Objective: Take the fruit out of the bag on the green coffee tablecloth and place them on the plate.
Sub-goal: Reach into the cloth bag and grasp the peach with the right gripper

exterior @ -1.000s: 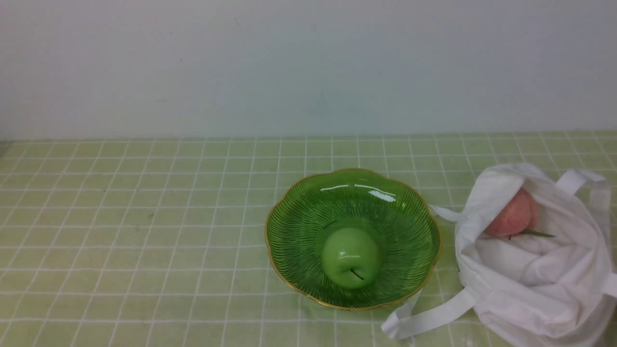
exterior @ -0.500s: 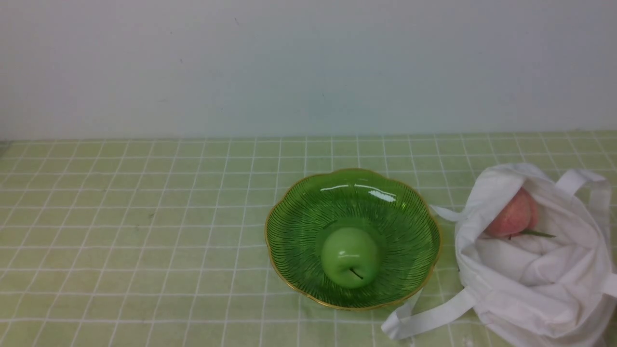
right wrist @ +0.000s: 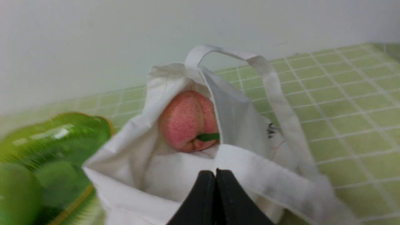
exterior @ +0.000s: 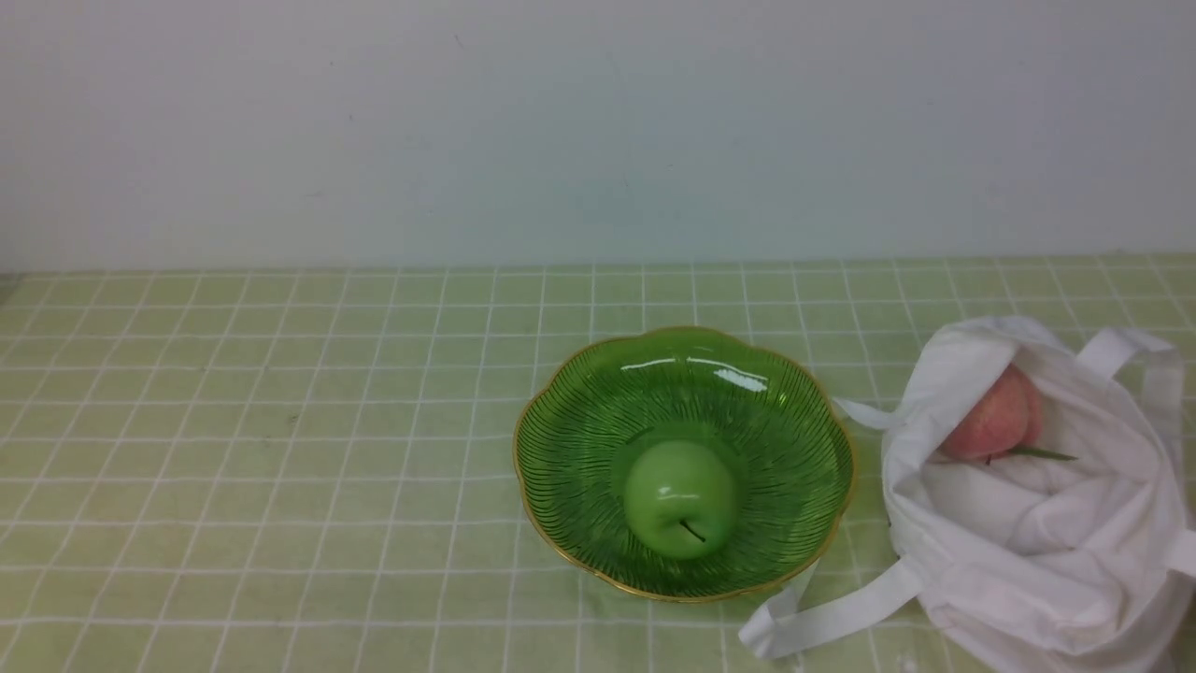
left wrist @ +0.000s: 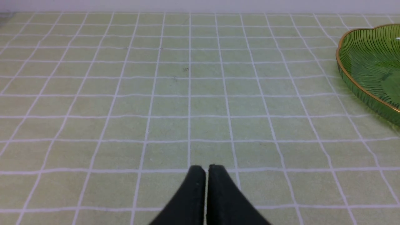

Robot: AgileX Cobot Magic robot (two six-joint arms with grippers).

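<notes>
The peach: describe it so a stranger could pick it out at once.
On the green checked tablecloth, find the crumpled white bag right of the glass plate. The peach sits in its open mouth. It is pink-red and matte with a slim green leaf, unlike the glossy green apple on the plate.

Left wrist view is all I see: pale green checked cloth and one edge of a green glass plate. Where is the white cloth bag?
Observer: The soft white cloth bag lies just right of the ribbed green glass plate.
Operator: Is fruit inside it?
Observer: Yes, a pink-red peach sits in its open mouth.
Operator: Is the plate empty?
Observer: No, a glossy green apple rests in its middle.
</notes>
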